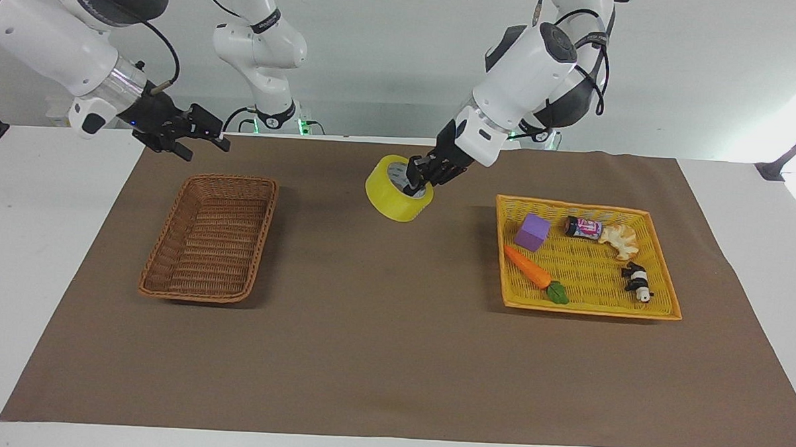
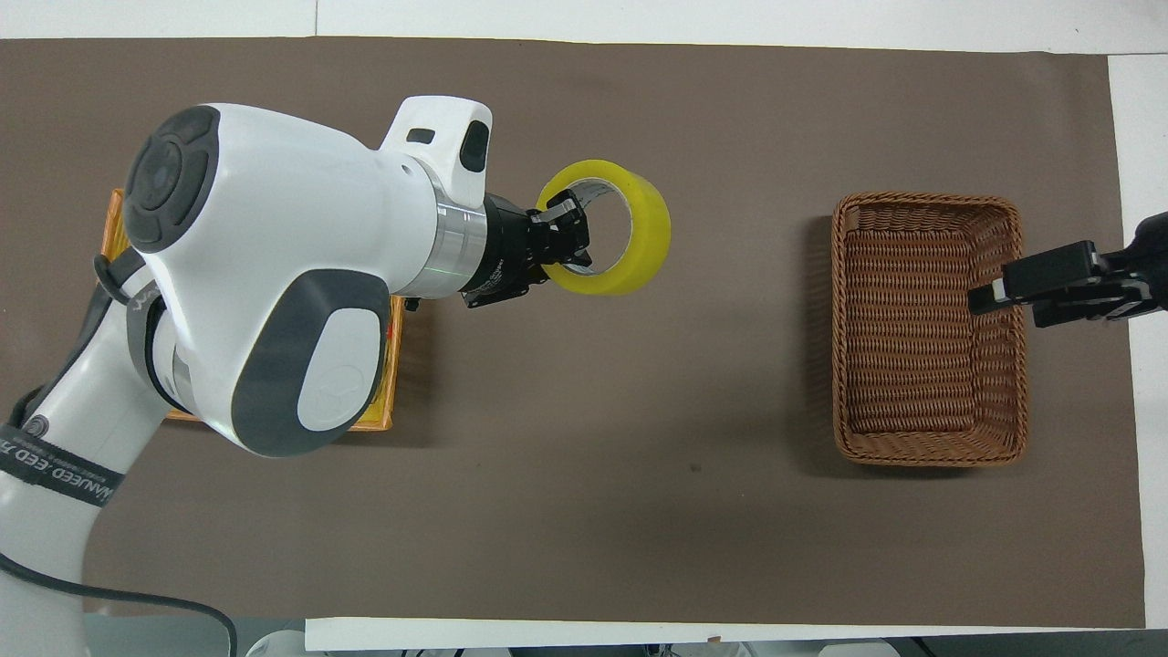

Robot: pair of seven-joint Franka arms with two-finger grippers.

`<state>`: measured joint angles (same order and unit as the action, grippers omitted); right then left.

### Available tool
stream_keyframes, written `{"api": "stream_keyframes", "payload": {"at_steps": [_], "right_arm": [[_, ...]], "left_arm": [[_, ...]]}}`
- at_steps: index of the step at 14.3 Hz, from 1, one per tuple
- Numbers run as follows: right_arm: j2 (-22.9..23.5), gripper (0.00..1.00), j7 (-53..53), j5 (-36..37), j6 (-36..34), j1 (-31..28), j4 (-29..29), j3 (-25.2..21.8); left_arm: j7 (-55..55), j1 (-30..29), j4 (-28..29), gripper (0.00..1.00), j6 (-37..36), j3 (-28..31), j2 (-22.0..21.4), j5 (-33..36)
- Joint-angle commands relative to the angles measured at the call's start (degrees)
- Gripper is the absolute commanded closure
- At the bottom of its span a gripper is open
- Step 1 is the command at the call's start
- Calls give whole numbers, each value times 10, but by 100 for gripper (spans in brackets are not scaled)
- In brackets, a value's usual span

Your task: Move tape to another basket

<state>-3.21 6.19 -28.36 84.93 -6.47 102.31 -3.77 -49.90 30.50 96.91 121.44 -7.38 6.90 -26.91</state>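
The basket (image 1: 210,237) lies bare; left claw (image 1: 419,178) grips tape (image 1: 397,190).

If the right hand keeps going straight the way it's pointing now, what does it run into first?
Probably the brown basket. The right hand hangs raised over the outer long side of the brown basket and points mostly down, toward the basket.
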Motion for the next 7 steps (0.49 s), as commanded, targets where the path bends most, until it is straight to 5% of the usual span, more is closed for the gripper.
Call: {"api": "stream_keyframes", "payload": {"at_steps": [1, 7], "right_arm": [[-10, 0, 6, -95, 23, -11, 40, 0], [-13, 0, -14, -309, 81, 19, 87, 3]], "left_arm": [[7, 2, -11, 100, -18, 6, -5, -3], [6, 2, -10, 100, -19, 5, -6, 8]]}}
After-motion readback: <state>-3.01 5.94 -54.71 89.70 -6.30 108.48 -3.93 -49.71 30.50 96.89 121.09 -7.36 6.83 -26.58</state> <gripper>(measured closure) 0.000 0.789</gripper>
